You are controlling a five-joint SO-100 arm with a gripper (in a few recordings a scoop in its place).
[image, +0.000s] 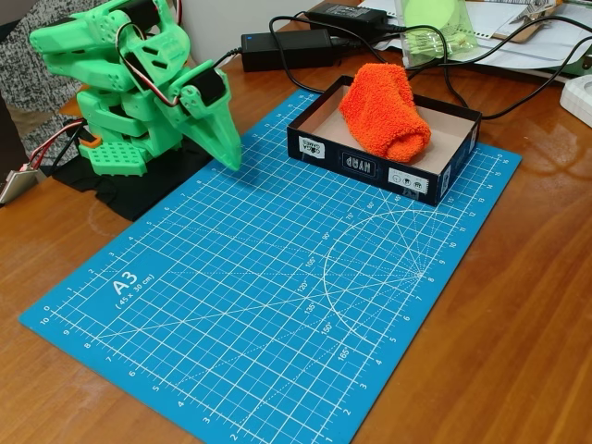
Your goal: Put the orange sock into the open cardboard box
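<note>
Box floor [444, 139] under sock [384, 111] (partly) hidden

Noted upper centre of the fixed view: a bright orange fluffy terry-cloth sock [384, 113], uniform in colour. It sits against the plain tan-brown inside of a shallow rectangular cardboard box [375, 160], dark navy outside with small white labels and white print. Upper left: a bright green plastic robot arm [129, 83]. Across the centre: a blue cutting mat [277, 296] patterned with a white grid, arcs and numerals. The wooden table [518, 324] is reddish brown.
</note>
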